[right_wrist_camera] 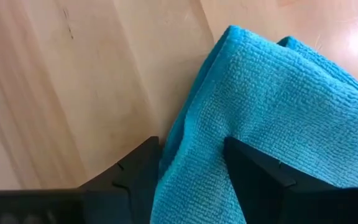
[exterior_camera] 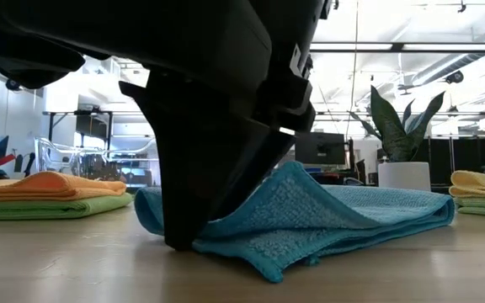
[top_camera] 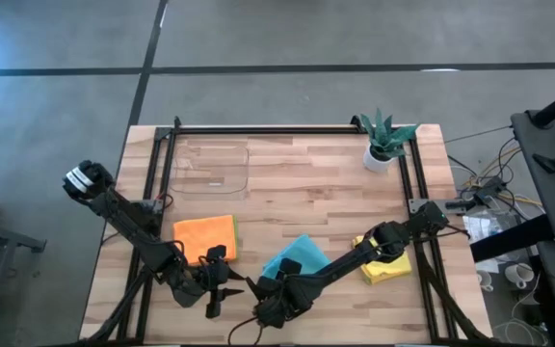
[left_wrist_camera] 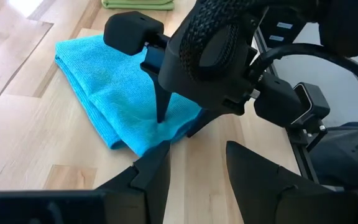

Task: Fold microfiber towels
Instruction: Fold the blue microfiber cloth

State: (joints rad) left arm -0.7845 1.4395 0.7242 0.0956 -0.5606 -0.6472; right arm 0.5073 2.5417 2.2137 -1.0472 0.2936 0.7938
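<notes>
The teal towel (top_camera: 295,256) lies folded near the table's near edge, between the orange towel (top_camera: 206,237) on its left and the yellow towel (top_camera: 385,266) on its right. From above I see my right gripper (top_camera: 270,306) at the teal towel's near-left corner, and my left gripper (top_camera: 222,287) just left of it held above bare wood.

Low down, the teal towel (exterior_camera: 327,210) is doubled over, and a dark finger stands on the table against its left edge.

Through the left wrist I see my own jaws spread, nothing between them, the teal towel (left_wrist_camera: 114,93) just beyond.

Through the right wrist, the teal towel's (right_wrist_camera: 278,106) folded edge sits between my parted fingers (right_wrist_camera: 253,168); whether they pinch it I cannot tell.
</notes>
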